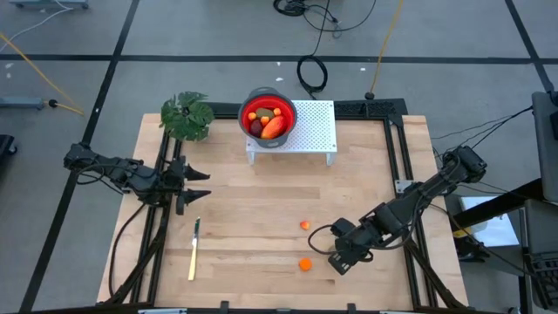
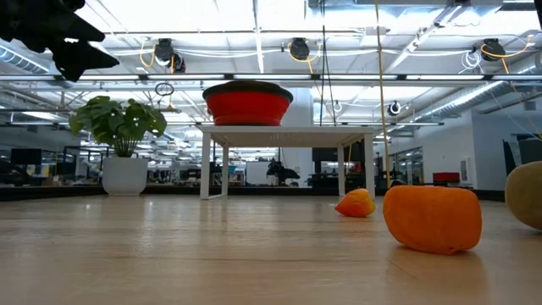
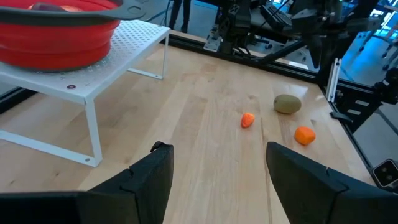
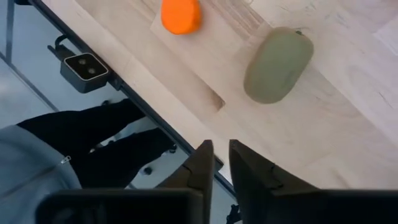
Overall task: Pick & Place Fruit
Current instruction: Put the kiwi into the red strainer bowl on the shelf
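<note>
**Three pieces still on the table, right gripper raised beside them**

In the high view our right gripper [image 1: 342, 258] sits lower right of centre, fingers nearly pinched together and empty. An olive-brown oval [image 4: 277, 65] lies on the wood just ahead of it; an orange piece [image 1: 305, 263] and a smaller one [image 1: 304, 225] rest nearby. Other fruit already fills the red bowl [image 1: 267, 116] on the white rack [image 1: 316, 131], upper centre. Our left gripper [image 1: 193, 185] hovers at middle left, fingers spread with nothing between them.

We judge the risk is a nudge: narrow fingers could roll the oval toward the near table edge [image 4: 186, 93].

From overhead the right arm covers the oval. The bowl's contents are only partly visible.
</note>
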Available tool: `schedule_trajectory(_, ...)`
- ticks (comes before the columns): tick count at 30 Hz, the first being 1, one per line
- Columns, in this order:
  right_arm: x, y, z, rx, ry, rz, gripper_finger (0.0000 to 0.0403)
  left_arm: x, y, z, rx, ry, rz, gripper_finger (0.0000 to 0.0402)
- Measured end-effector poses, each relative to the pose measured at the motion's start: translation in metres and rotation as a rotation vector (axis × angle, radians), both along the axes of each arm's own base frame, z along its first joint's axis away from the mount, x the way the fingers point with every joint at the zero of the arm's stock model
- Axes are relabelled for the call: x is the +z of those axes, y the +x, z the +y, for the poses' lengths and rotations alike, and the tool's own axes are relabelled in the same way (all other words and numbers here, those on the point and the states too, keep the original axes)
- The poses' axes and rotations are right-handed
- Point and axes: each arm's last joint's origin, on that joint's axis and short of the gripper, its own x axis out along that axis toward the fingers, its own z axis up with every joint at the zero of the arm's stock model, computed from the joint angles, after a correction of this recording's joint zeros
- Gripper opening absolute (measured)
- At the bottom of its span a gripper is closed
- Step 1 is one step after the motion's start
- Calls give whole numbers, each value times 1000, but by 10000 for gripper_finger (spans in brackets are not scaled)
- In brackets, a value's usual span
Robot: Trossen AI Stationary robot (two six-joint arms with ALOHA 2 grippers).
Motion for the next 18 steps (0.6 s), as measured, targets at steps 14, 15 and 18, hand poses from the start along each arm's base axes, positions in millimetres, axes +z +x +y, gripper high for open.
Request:
schedule_trajectory(14, -1, 0, 0, 0, -2, 2, 227, 0, 0, 0, 4, -3, -1, 255)
schedule_trajectory(15, -1, 0, 0, 0, -2, 2, 239, 0, 0, 0, 4, -6, -1, 255)
schedule_trajectory(18, -1, 0, -1, -5, -5, 1, 267, 0, 0, 0, 5, -6, -1, 255)
